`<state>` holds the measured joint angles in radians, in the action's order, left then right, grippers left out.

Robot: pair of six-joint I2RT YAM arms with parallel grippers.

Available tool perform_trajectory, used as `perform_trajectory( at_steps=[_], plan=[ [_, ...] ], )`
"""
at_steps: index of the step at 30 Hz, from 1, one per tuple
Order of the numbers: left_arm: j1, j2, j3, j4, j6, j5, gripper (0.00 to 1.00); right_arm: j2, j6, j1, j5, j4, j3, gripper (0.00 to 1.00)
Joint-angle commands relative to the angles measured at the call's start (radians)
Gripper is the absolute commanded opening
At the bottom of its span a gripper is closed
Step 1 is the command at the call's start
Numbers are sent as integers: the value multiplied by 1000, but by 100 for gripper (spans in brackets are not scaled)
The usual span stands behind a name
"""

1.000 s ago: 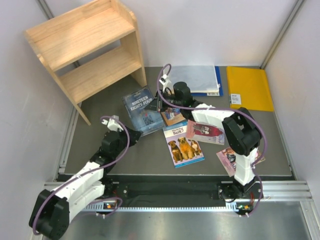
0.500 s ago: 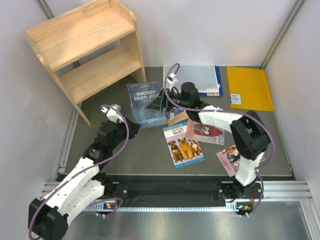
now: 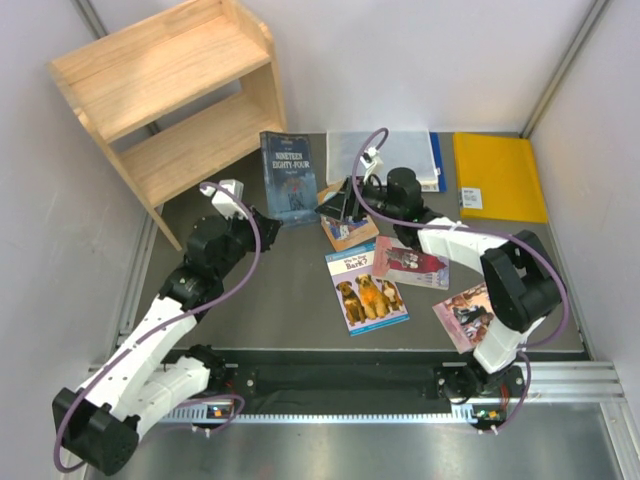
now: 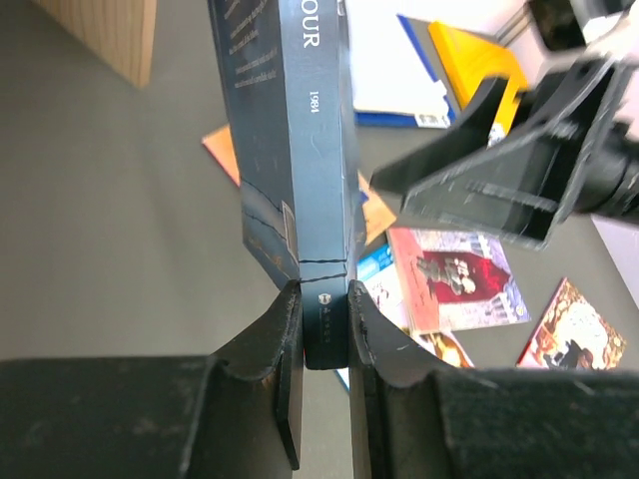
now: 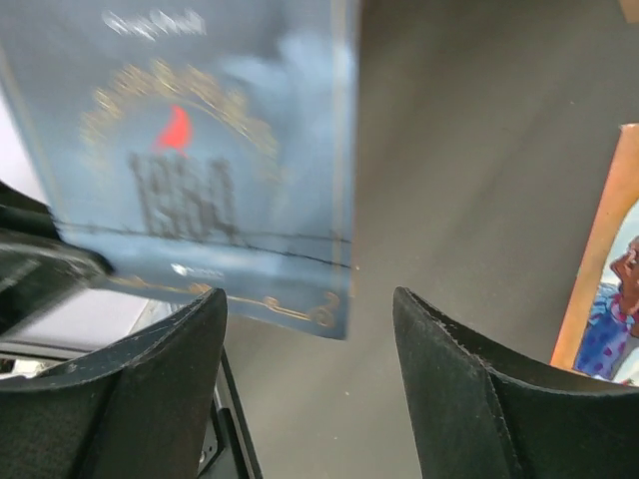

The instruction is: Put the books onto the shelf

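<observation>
The dark blue book (image 3: 288,175) stands upright in the air just off the right side panel of the shelf (image 3: 200,140), its front cover facing the overhead camera and its lower edge clear of the desk (image 3: 280,310). The left claw (image 4: 324,304) pinches it at the bottom of the spine, jaws nearly together with only the thin spine between them. That low, narrow grip leaves the whole upper part of the book free, which I judge suits sliding it upright onto a board of the shelf. The left arm is also the one on the shelf's side, so it makes sense that it does the carrying.

The right claw (image 5: 310,299) hangs just beyond the book, on the side away from the shelf. Its jaws stand wide apart and hold nothing; the book's cover fills the upper left of its camera's view, but none of the book lies between the fingers. It looks placed to steady or hand over the book, though it does not touch it now.

Farther from the shelf, four books lie flat on the desk: the orange book (image 3: 348,232) nearest, under the right claw, then the dog book (image 3: 368,290), the red book (image 3: 412,263) and the pink book (image 3: 468,315) farthest off. None is on the shelf yet; both boards are bare.
</observation>
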<state>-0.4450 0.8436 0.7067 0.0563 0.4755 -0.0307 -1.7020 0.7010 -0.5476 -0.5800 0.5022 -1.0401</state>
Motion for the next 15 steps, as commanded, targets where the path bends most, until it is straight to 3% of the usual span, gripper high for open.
perform_trajectory(
  at_steps=[1,10,15],
  plan=[
    [0,14,140,-173,-55,12,0,64,-23,18,6,58,28,68],
    [11,97,336,-145,-94,20,0,39,15,18,-1,154,153,68],
    [68,224,555,-87,-97,-104,0,90,-75,12,104,104,218,68]
  ],
)
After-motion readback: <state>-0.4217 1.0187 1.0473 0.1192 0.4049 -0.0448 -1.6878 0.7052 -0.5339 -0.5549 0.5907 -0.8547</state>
